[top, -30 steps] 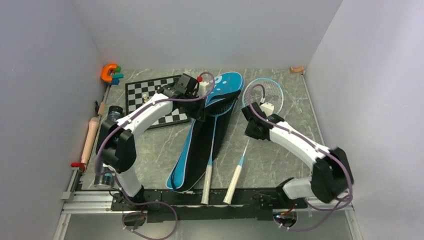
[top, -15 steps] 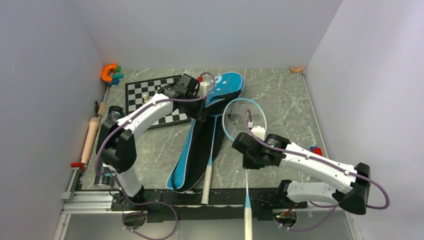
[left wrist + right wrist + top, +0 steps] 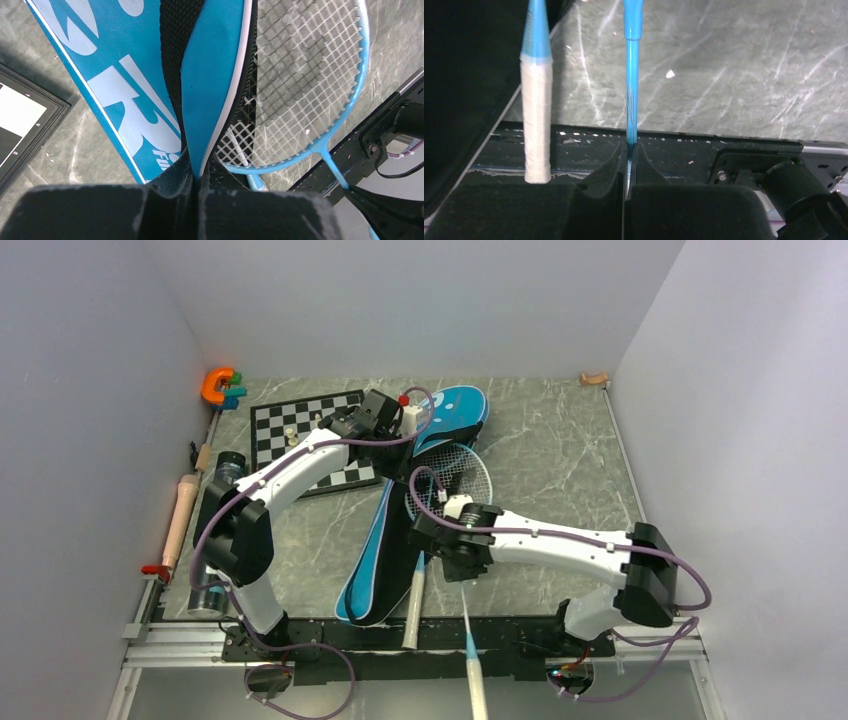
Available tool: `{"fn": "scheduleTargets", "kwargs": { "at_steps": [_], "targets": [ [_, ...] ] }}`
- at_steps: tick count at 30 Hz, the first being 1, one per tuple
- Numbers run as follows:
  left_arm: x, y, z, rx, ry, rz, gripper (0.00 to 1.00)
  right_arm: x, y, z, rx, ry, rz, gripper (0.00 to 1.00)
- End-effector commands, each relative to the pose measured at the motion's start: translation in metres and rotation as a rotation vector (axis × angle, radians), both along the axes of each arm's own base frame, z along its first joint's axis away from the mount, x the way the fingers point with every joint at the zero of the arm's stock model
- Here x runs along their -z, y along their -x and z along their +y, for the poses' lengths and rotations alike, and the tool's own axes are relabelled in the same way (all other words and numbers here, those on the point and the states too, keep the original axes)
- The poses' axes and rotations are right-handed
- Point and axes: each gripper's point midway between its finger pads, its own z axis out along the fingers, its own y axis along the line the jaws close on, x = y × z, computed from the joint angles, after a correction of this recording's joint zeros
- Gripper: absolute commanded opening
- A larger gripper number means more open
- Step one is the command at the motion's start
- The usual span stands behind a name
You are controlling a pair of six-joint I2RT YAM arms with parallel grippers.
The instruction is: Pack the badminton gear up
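Tightly, left gripper (image 3: 195, 181) pinches fabric bag (image 3: 210, 100) (blue); right gripper (image 3: 628, 156) clamps thin racket shaft (image 3: 631, 90)

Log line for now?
left gripper: shut on bag flap | right gripper: shut on second racket | head at bag opening | first racket: in bag

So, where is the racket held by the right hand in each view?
Top external: racket in the centre, head beside the blue bag.
Left wrist: its head fills the right side.
Right wrist: only its blue shaft, centre.
Shared landmark: the blue bag, left of the racket.
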Motion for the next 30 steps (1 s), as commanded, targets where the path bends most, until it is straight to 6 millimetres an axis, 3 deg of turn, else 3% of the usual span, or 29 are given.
{"fn": "scheduleTargets", "kwargs": {
  "at_steps": [1,6,13,20,24,30],
  "targets": [
    [-0.033,-0.002,-0.011,0.031,0.077,-0.075,0.0,-0.012,-0.027,0.028,-0.043,-0.04,-0.055,0.0],
    [-0.039,0.004,-0.015,0.055,0.107,-0.068,0.0,-0.009,-0.064,0.051,-0.042,-0.089,-0.085,0.0],
    [-0.045,0.016,-0.021,0.118,0.156,-0.05,0.0,-0.024,-0.12,0.09,-0.049,-0.211,-0.208,0.0],
    [-0.047,0.024,-0.025,0.16,0.185,-0.034,0.0,-0.022,-0.134,0.128,-0.166,-0.324,-0.245,0.0],
    [-0.046,0.025,-0.026,0.166,0.184,-0.032,0.0,-0.021,-0.145,0.128,-0.18,-0.35,-0.268,0.0],
    [-0.043,0.024,-0.028,0.167,0.174,-0.023,0.0,-0.025,-0.173,0.101,-0.106,-0.37,-0.321,0.0]
  ]
}}
